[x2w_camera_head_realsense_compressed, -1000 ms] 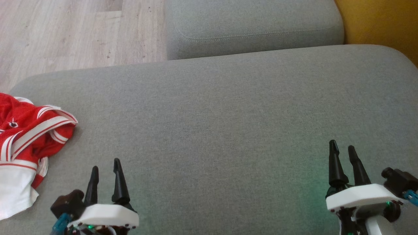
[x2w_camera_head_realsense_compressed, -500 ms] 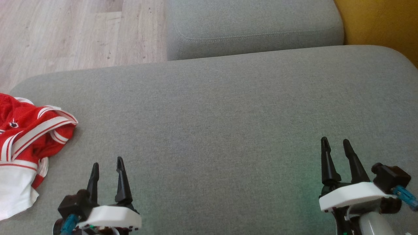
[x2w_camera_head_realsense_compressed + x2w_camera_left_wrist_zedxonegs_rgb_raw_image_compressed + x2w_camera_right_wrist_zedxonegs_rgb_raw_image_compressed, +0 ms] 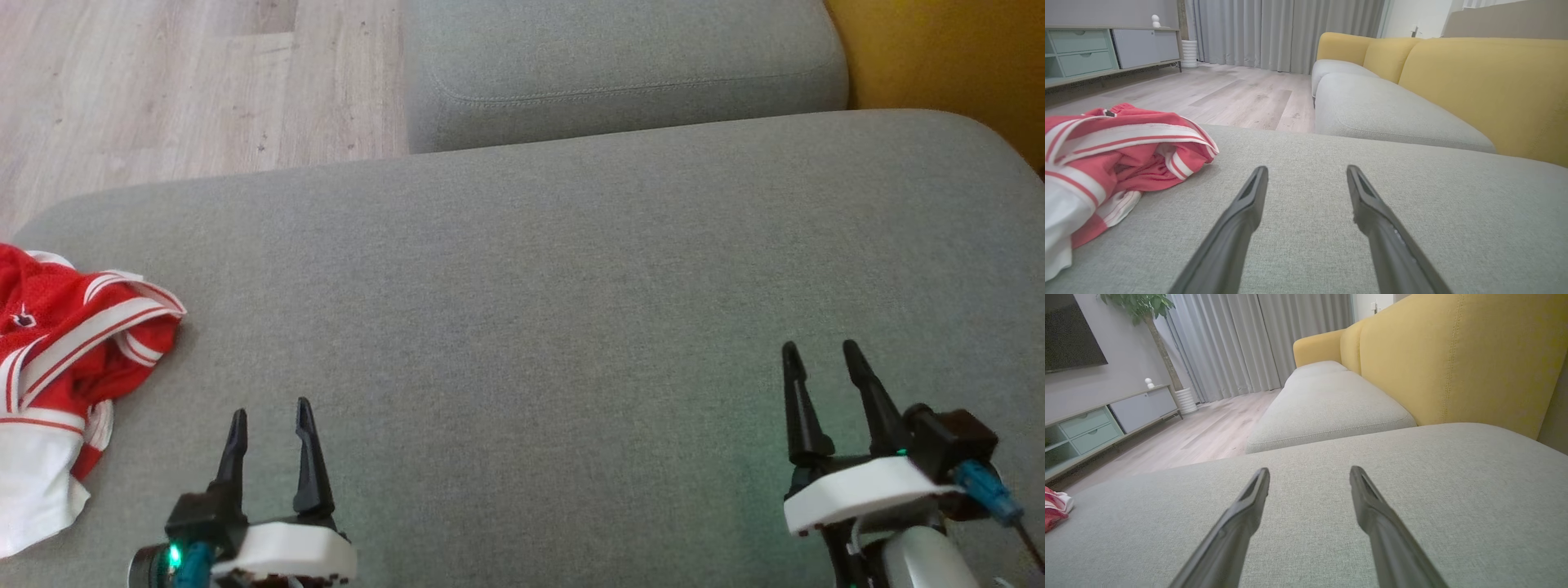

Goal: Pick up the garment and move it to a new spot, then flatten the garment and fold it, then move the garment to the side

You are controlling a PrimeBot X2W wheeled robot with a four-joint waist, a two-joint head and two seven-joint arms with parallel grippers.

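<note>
A crumpled red garment (image 3: 57, 351) with white stripes and a white part lies at the far left edge of the grey sofa cushion (image 3: 531, 269). My left gripper (image 3: 271, 410) stands open low over the cushion, to the right of the garment and apart from it. In the left wrist view the garment (image 3: 1114, 151) lies left of the open fingers (image 3: 1249, 196), nothing between them. My right gripper (image 3: 823, 353) is open above the cushion's right side, far from the cloth. A corner of the garment (image 3: 1055, 508) shows at the right wrist view's left edge.
A second grey seat cushion (image 3: 620, 65) lies beyond the big one, with the yellow sofa back (image 3: 939, 57) at the right. Wooden floor (image 3: 180, 82) lies at the far left. A low cabinet (image 3: 1094, 53) and curtains (image 3: 1286, 32) stand across the room.
My right gripper has drifted left and slightly up the head view. The left gripper stayed about where it was. The camera has shifted slightly; the garment lies as before.
</note>
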